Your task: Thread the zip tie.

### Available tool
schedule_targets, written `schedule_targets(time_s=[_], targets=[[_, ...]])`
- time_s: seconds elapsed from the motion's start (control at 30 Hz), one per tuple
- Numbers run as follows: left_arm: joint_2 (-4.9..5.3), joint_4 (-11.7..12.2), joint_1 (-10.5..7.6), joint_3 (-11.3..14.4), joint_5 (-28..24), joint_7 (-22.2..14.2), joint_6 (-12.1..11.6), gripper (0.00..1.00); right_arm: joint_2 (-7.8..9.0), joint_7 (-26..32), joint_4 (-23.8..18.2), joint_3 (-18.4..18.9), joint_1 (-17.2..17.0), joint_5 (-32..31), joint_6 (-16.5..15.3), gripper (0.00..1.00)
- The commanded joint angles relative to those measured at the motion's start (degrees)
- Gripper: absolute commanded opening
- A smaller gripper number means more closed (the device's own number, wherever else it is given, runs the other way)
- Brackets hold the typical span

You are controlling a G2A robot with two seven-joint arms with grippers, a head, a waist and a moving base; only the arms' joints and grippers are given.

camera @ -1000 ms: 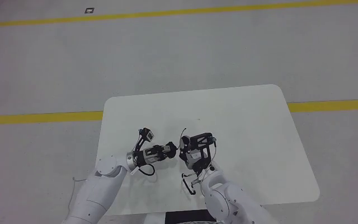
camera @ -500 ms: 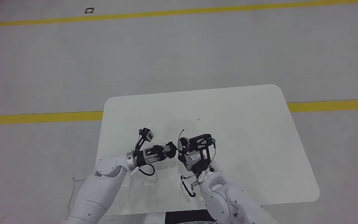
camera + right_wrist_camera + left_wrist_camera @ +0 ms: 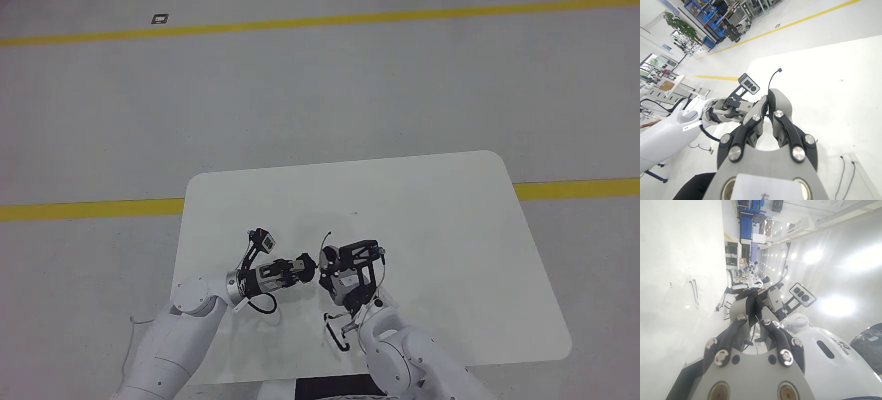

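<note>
Above a white desk [image 3: 450,220], the zip tie [image 3: 770,80] is gripped in the clenched right pincer [image 3: 768,100] beside the clenched left pincer [image 3: 752,296]; threading may be spoiled if the strap is bent or let slip.

- The left arm [image 3: 190,298] extends across the body toward the robot's right, forearm roughly level.
- The left gripper [image 3: 752,295] has its fingers drawn together, tips meeting.
- The right arm [image 3: 400,355] is folded close, wrist turned toward the opposite arm.
- The right gripper [image 3: 768,98] has its fingers clamped on the zip tie [image 3: 771,78], tip just beside the left gripper.
</note>
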Motion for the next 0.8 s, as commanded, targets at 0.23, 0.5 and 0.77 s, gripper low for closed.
schedule_targets(time_s=[0.23,0.5,0.77], targets=[[0.0,0.0,0.0,0.0,0.0,0.0,0.0,0.0,-0.02,-0.1,-0.1,0.8,-0.7,-0.5,0.7,0.0],[0.0,0.0,0.0,0.0,0.0,0.0,0.0,0.0,-0.17,0.0,-0.4,0.3,-0.8,1.0,-1.1,0.0],[0.0,0.0,0.0,0.0,0.0,0.0,0.0,0.0,-0.39,-0.1,0.0,-0.1,-0.6,2.0,-1.8,0.0]])
